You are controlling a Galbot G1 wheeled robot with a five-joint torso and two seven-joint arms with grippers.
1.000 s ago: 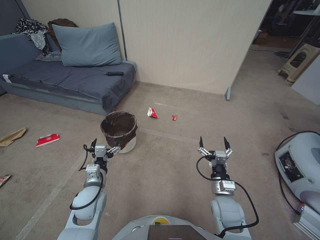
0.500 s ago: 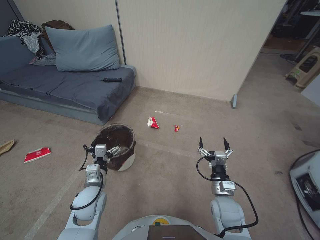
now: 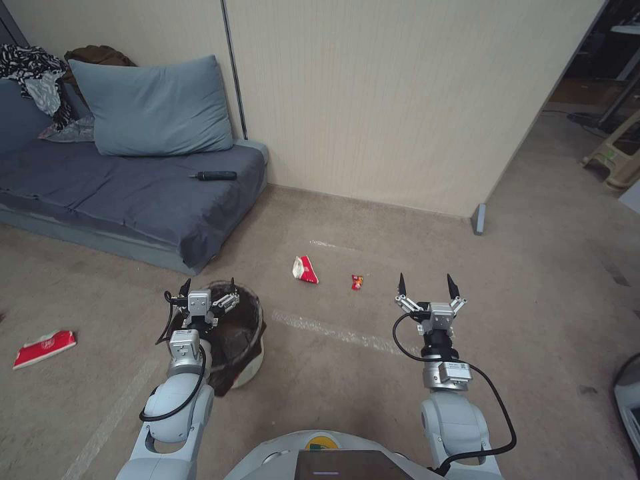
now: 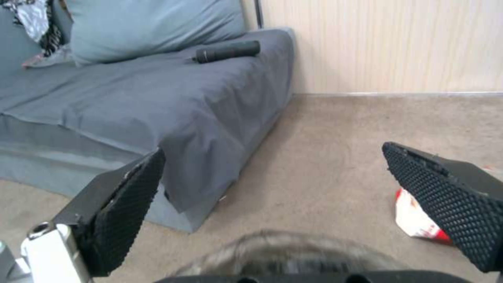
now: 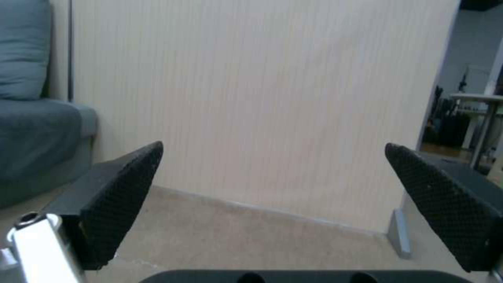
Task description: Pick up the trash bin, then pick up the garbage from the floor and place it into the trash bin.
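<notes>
Left claw (image 3: 208, 289) hovering over the near rim of the trash bin (image 3: 248, 347), fingers spread with nothing between them; black pads (image 4: 125, 204) with a dimpled, waffle-like rubber texture, mounted on a silver metal wrist. Just below and beyond it, a round white plastic tub lined with a crinkled dark brown bag folded over the rim, standing on the carpet and partly hidden behind the left arm; only a blurred dark edge (image 4: 293, 251) of it seen from the left wrist. Whether the claw touches the rim cannot be told.

Right claw (image 3: 427, 288) held out in the air over bare floor, well apart from the bin, fingers likewise spread wide and holding nothing; same dimpled black pads (image 5: 112, 204), pointed at a pale ribbed wall panel (image 5: 262, 98).

Farther out on the short-pile beige carpet (image 3: 400, 227): a crumpled red-and-white wrapper (image 3: 305, 269), roughly wedge-shaped, beyond the bin, between the two claws; a tiny red scrap (image 3: 357, 282) just beside it, nearer the right claw. Another flat red-and-white wrapper (image 3: 44, 347) lying well off to the left.

Beyond the bin, a low sofa (image 3: 120, 200) in soft grey-blue fabric, with a plump grey pillow (image 3: 157, 110) and a slim black cylindrical object (image 3: 215, 176) on the seat.
</notes>
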